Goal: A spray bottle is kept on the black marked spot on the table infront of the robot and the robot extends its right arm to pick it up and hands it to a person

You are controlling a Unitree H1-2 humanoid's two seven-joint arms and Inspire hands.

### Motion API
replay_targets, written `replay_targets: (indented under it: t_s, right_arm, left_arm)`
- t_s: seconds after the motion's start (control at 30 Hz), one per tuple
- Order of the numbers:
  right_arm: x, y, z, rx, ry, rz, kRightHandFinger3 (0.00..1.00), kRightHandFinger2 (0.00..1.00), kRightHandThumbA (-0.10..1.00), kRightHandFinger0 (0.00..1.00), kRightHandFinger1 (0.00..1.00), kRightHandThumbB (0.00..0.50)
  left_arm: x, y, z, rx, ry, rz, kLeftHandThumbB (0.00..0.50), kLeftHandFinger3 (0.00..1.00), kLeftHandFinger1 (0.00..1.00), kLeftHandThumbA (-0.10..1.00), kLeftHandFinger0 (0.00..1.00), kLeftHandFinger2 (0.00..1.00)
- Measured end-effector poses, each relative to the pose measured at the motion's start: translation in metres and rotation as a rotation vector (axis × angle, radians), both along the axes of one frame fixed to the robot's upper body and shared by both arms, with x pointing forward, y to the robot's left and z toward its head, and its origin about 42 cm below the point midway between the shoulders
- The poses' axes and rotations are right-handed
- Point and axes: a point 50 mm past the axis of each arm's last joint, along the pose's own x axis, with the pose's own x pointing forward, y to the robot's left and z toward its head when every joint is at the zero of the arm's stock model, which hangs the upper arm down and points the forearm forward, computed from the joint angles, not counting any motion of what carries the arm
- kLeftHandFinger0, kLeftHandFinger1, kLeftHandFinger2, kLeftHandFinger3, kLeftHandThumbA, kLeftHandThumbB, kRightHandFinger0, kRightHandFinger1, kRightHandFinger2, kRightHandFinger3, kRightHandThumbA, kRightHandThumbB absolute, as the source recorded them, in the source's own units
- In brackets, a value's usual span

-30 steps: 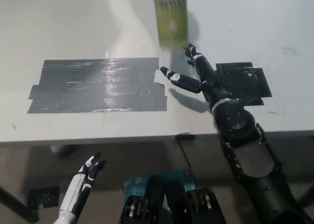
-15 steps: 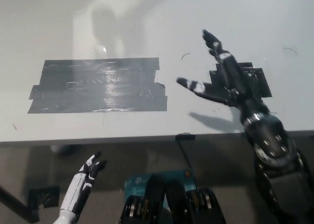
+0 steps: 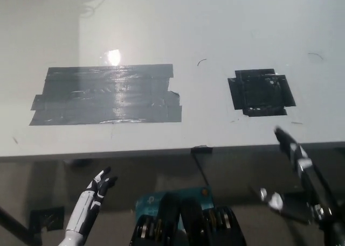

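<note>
Head view shows the white table (image 3: 215, 20) from steeply above, and I take the small black marked spot (image 3: 262, 92) on it as the landmark for all places. This spot is bare: no spray bottle stands on it, and no spray bottle is visible anywhere in the picture, neither on the table nor in a hand, so I cannot say where the bottle is now. No person is seen in the picture either. The black right hand (image 3: 295, 173) is below the spot and a little to its right, off the table's near edge and under it in the picture; its fingers are spread apart and it holds nothing. The white left hand (image 3: 101, 184) rests far to the left of the spot and lower, also below the table edge, with its fingers loosely apart and empty. To the left of the spot, well apart from it, lies a large patch of grey tape (image 3: 107, 94). My judgement is that the task is at its end or very near it: the bottle is gone from its place and the right hand is free, so the giving seems to be done, and what is left is probably only to bring the arm to rest
</note>
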Motion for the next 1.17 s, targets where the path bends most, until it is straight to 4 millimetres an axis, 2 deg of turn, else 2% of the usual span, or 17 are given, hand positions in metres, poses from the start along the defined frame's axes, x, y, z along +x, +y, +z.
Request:
replay_targets:
  t_s: [0.07,0.13,0.17,0.2,0.23,0.27,0.4,0.73,0.97,1.17]
  right_arm:
    - [-0.009,-0.005,-0.018,0.006,0.046,-0.006,1.00,1.00,0.85,1.00,1.00,0.477]
    - [-0.010,-0.006,-0.022,0.007,0.057,-0.008,1.00,1.00,0.84,1.00,1.00,0.463]
    - [-0.011,-0.008,-0.040,0.011,0.105,-0.016,1.00,1.00,0.84,1.00,1.00,0.460]
    - [-0.011,-0.009,-0.045,0.013,0.118,-0.018,1.00,1.00,0.84,1.00,1.00,0.458]
    - [-0.011,-0.011,-0.058,0.015,0.156,-0.025,1.00,1.00,0.82,1.00,1.00,0.444]
    - [-0.011,-0.011,-0.067,0.017,0.176,-0.027,1.00,1.00,0.83,1.00,1.00,0.467]
    - [-0.008,-0.014,-0.087,0.014,0.226,-0.035,1.00,1.00,0.84,1.00,1.00,0.472]
    - [-0.003,-0.016,-0.101,0.009,0.251,-0.030,1.00,1.00,0.86,1.00,1.00,0.485]
    - [-0.004,-0.014,-0.103,0.006,0.247,-0.020,1.00,1.00,0.87,1.00,1.00,0.497]
    - [-0.005,-0.013,-0.103,0.007,0.245,-0.012,1.00,1.00,0.86,1.00,1.00,0.499]
  left_arm:
    - [0.000,-0.001,0.000,0.001,0.000,-0.003,0.484,0.94,0.87,1.00,1.00,0.84]
    - [0.000,-0.001,0.000,0.001,0.000,-0.003,0.478,0.94,0.87,1.00,1.00,0.84]
    - [0.000,-0.001,0.000,0.002,0.000,-0.004,0.472,0.94,0.87,1.00,1.00,0.84]
    - [0.000,-0.001,0.000,0.002,0.000,-0.004,0.471,0.94,0.87,1.00,1.00,0.84]
    - [0.000,-0.001,0.000,0.003,0.001,-0.004,0.467,0.94,0.86,1.00,1.00,0.83]
    - [0.000,-0.001,-0.001,0.003,0.002,-0.003,0.467,0.94,0.86,1.00,1.00,0.83]
    - [0.000,-0.001,-0.001,0.003,0.004,-0.003,0.461,0.95,0.85,1.00,1.00,0.83]
    - [0.000,-0.005,-0.002,0.012,0.007,-0.018,0.448,0.97,0.83,1.00,1.00,0.83]
    - [-0.002,-0.005,-0.004,0.013,0.011,-0.019,0.438,0.94,0.77,1.00,1.00,0.78]
    - [-0.006,-0.004,-0.007,0.012,0.021,-0.017,0.437,0.96,0.78,1.00,1.00,0.79]
